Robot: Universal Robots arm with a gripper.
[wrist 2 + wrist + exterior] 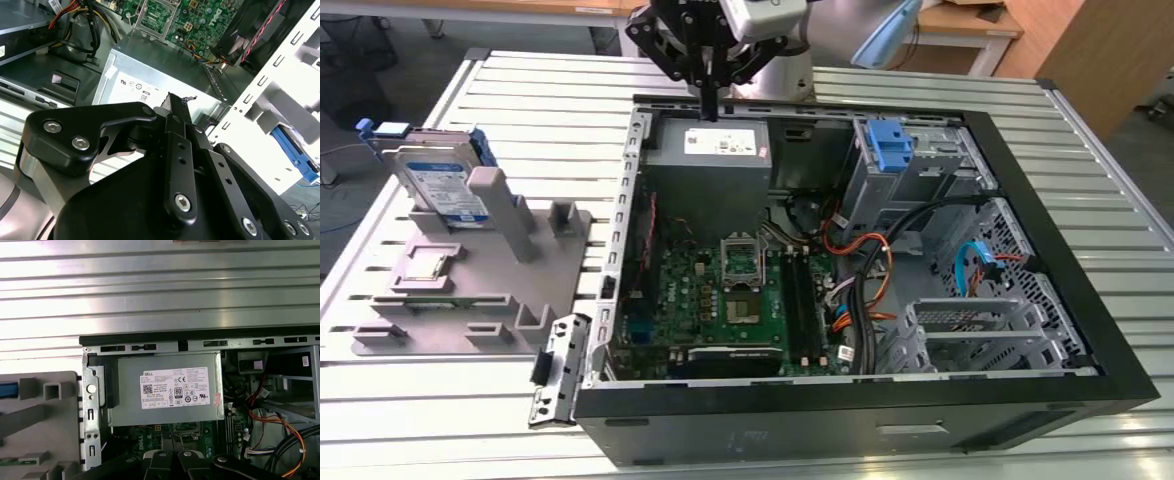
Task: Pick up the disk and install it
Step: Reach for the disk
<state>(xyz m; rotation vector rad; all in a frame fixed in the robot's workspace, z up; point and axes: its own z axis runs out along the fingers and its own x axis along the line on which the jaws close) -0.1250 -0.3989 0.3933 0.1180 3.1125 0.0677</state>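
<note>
The disk (443, 185), silver with a white-and-blue label and a blue bracket, stands upright in a grey holder (474, 285) at the exterior view's left, outside the open computer case (1014, 200). My gripper (710, 108) hangs over the case's far edge, just above the grey power supply (707, 145), well to the right of the disk. Its black fingers (175, 120) are pressed together with nothing between them. Both wrist views look down on the power supply (167, 387) and its white sticker (137, 87).
Inside the case lie a green motherboard (734, 290), orange and black cables (881, 250) and a metal drive cage with a blue latch (887, 145). A detached side bracket (558, 365) rests by the case's near left corner. Everything sits on a slatted aluminium table (534, 80).
</note>
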